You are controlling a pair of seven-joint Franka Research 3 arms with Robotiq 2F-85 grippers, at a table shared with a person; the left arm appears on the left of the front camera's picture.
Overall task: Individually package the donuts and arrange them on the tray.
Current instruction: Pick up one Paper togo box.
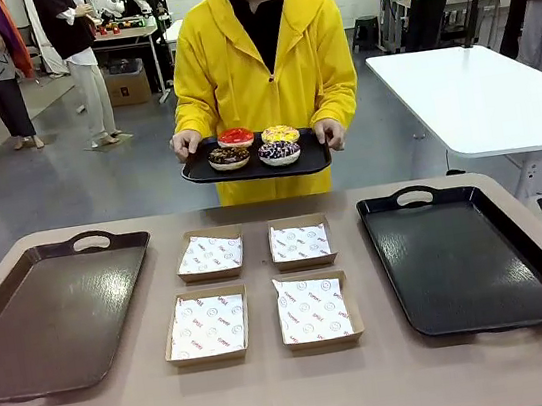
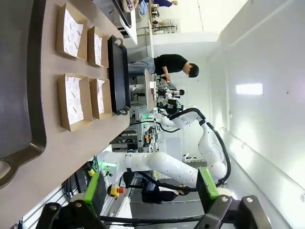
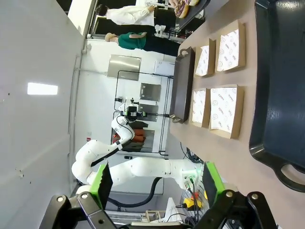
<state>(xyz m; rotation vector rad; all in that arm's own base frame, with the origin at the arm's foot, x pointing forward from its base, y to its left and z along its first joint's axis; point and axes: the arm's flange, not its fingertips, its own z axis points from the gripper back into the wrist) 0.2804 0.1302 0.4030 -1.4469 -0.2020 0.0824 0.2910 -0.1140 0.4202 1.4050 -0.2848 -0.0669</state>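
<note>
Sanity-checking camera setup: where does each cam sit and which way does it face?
Front: fixed between the arms, looks across the table at the person holding a small tray of donuts.
Left wrist: rolled sideways, looks along the open left gripper across the table; right arm beyond.
Right wrist: mirrored, open right gripper; left arm beyond.
Shared: four boxes, two big trays.

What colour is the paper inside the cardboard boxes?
White with small red and grey print; the paper shows best in the front view.
</note>
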